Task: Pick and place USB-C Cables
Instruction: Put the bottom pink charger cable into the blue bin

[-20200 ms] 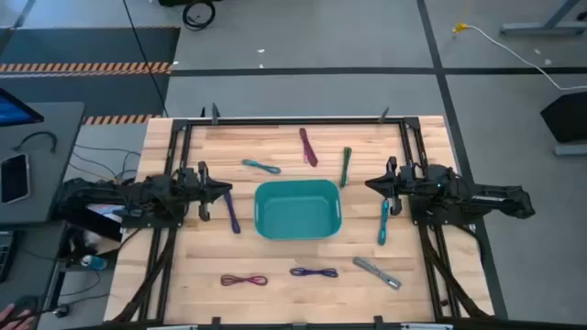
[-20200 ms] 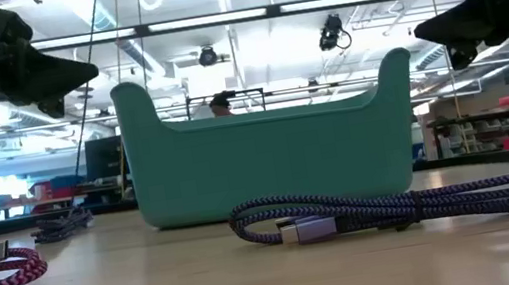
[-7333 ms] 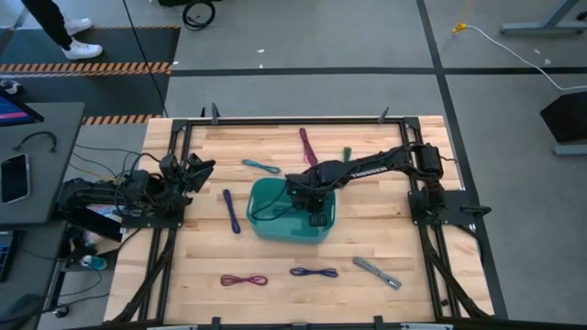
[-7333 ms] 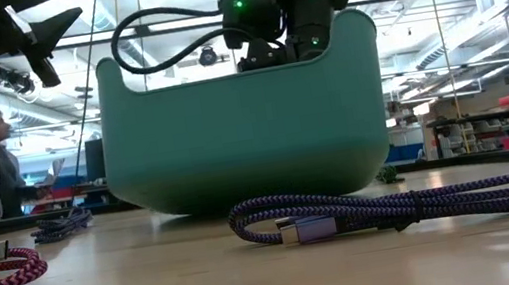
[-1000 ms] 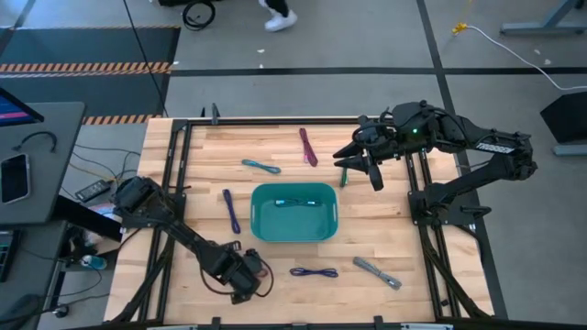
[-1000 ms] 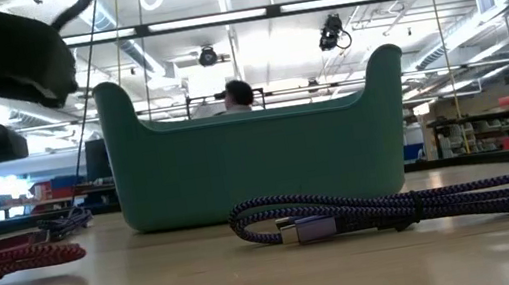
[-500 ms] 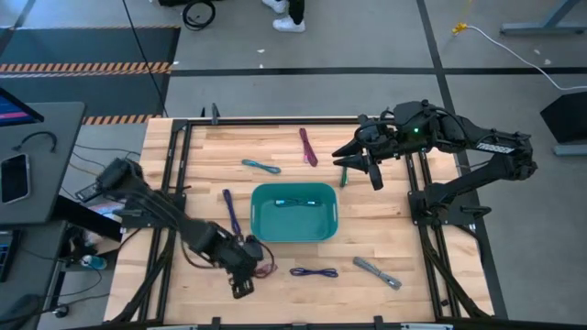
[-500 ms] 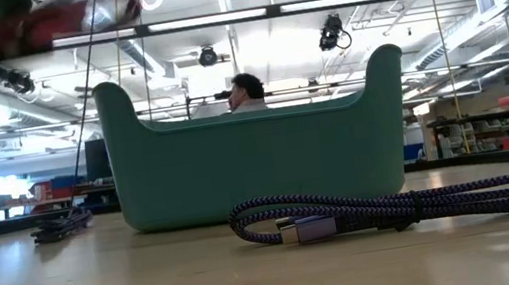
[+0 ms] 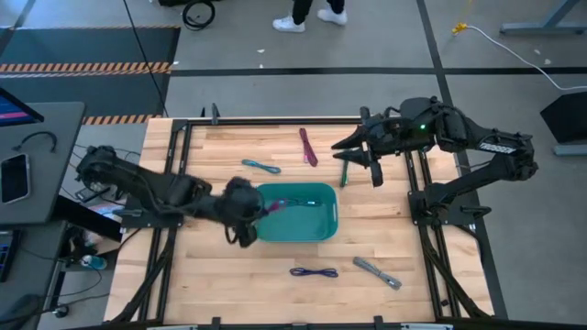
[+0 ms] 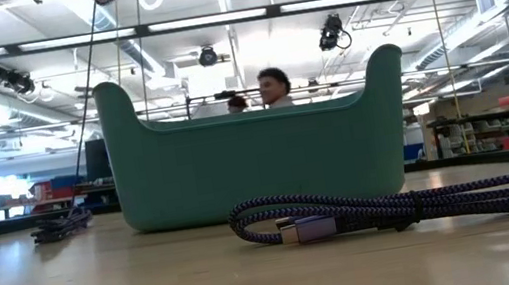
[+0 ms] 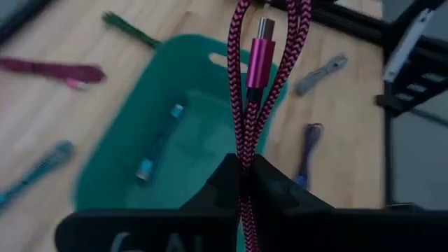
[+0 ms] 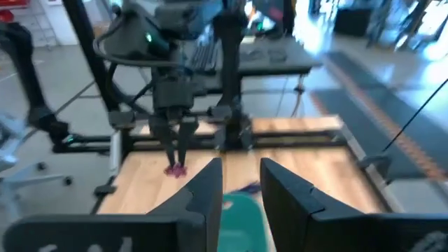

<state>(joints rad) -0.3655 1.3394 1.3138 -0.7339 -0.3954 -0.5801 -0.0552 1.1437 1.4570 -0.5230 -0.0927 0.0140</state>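
Observation:
My left gripper hovers over the left rim of the teal bin, shut on a red-pink braided USB-C cable. In the left wrist view the cable reaches out past the fingers, above the bin. A teal cable lies on the bin's floor. My right gripper is open and hangs above the green cable near the far right. On the table lie a teal cable, a maroon one, a purple one and a grey one. My left gripper pinches the red-pink cable between its two fingers, on the bundled strands, several side by side. The fingers lie along the cable. It sticks out beyond the fingertips toward the bin's middle, lifted clear, with its metal plug at the free end.
The dark frame rails run round the table. The purple cable lies in front of the bin in the low view. A person walks beyond the far edge. Bare wood shows at the table's near left.
My left gripper has lifted the red-pink cable off the near-left part of the table. It carried the cable up, toward the far side and the right, to above the bin's left rim. The cable has risen to the top edge of the low view. My right arm has risen high and moved aside.

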